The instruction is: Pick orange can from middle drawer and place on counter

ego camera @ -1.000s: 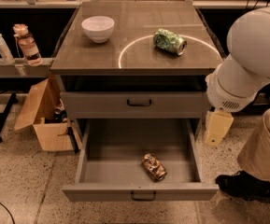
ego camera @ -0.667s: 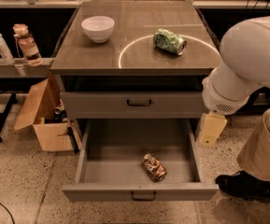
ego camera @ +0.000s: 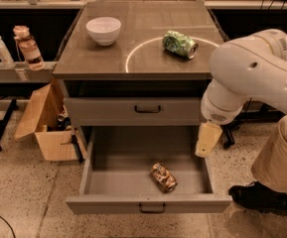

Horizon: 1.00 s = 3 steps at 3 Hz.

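The orange can, dented and orange-brown, lies on its side in the open middle drawer, near the front and right of centre. My gripper hangs from the white arm over the drawer's right edge, up and to the right of the can and apart from it. The counter is the grey-brown cabinet top with a thin white circle line.
A green can lies inside the circle and a white bowl stands at the counter's left. The upper drawer is closed. An open cardboard box and bottles are at the left. A person's leg and shoe are at the right.
My arm has swung left, bringing the gripper from beside the cabinet to over the drawer's right edge. The orange can has not moved.
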Tool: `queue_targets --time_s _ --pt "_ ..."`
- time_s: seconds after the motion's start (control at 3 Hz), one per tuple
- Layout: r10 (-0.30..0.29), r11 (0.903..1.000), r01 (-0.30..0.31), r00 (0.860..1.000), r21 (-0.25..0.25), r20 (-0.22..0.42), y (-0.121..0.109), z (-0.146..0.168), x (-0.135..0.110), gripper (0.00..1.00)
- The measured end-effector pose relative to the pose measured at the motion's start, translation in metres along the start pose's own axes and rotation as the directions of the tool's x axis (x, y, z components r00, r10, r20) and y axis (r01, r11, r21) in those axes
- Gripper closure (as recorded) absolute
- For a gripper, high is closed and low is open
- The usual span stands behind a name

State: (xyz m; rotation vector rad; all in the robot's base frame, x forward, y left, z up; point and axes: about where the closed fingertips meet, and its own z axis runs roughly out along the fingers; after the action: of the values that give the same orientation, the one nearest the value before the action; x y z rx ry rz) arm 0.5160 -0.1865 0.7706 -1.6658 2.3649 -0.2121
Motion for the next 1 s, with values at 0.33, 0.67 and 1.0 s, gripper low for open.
queue_targets --time_s 0.33,0.67,1.0 --pt "0.051 0.9985 -0.052 0.998 -0.016 -0.048 0.003 0.025 -0.001 0.0" --pt "0.088 0.9941 -0.094 0.991 -0.054 -0.104 0.016 0.057 0.0 0.0" --pt "0.079 0.9917 -0.091 0.989 -0.091 -0.124 0.024 0.074 -0.001 0.0"
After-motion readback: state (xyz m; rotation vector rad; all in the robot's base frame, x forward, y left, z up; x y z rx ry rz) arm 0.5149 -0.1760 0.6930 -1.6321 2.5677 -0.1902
